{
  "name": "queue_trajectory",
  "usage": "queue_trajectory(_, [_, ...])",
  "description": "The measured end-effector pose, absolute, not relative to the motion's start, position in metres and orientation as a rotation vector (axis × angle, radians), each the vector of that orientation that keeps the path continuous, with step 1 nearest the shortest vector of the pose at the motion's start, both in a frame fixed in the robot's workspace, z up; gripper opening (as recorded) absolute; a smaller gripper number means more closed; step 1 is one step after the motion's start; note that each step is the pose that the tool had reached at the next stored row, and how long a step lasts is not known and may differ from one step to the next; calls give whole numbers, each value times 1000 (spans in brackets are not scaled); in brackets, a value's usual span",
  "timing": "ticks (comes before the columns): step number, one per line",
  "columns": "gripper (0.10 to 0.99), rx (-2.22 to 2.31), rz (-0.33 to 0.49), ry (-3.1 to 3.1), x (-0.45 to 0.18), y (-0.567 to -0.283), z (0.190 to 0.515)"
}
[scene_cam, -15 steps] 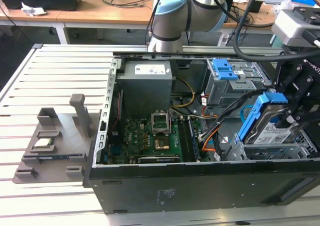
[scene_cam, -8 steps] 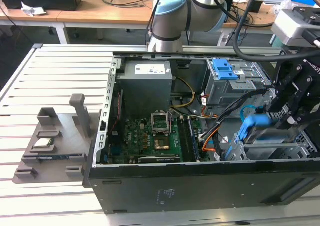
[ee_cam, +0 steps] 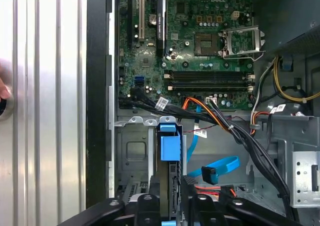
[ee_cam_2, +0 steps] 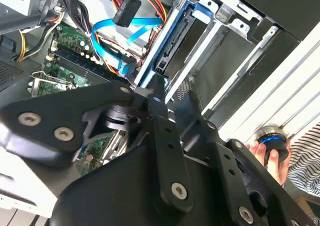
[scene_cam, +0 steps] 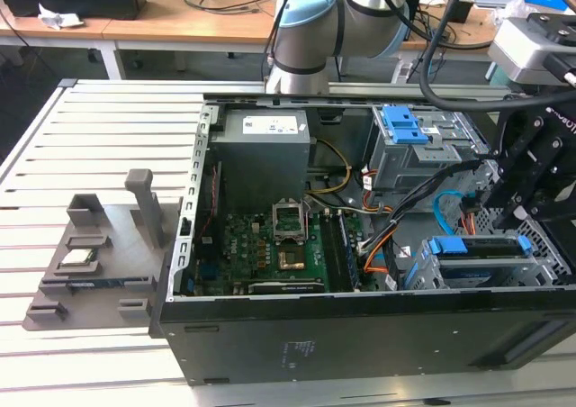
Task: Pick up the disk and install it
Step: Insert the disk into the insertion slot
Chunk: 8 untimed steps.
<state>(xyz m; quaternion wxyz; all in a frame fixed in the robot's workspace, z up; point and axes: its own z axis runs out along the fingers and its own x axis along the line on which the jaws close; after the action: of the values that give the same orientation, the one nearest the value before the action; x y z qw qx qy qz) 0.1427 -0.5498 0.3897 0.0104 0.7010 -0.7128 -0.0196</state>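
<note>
The disk (ee_cam: 169, 153) stands on edge in a slot of the metal drive cage (ee_cam: 131, 151) at the case's front corner, its blue rail and tab facing up. In the exterior view the disk (scene_cam: 477, 245) shows as a blue-edged slab in the cage, low on the exterior view's right. My black gripper (ee_cam: 170, 198) sits over its end, one finger on each side, open. The second wrist view has the gripper (ee_cam_2: 147, 88) tips at the near end of the disk (ee_cam_2: 167, 43). In the exterior view the gripper (scene_cam: 508, 213) hangs just above the cage.
The open case holds a green motherboard (scene_cam: 270, 245), a grey power-supply box (scene_cam: 265, 150) and a second cage with blue tabs (scene_cam: 405, 123). Loose blue and orange cables (ee_cam: 220, 167) lie beside the disk's slot. A grey parts tray (scene_cam: 85, 263) lies outside. A person's hand (ee_cam_2: 270, 148) holds a knob.
</note>
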Motion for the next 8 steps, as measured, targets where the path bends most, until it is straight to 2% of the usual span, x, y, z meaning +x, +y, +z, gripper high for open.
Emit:
queue_trajectory(1, [227,2188,-61,-2225,143,-550,390])
queue_trajectory(2, [227,2188,-61,-2225,143,-550,390])
queue_trajectory(4, [110,2188,-61,-2225,143,-550,390])
queue_trajectory(8, [106,2188,-61,-2225,143,-550,389])
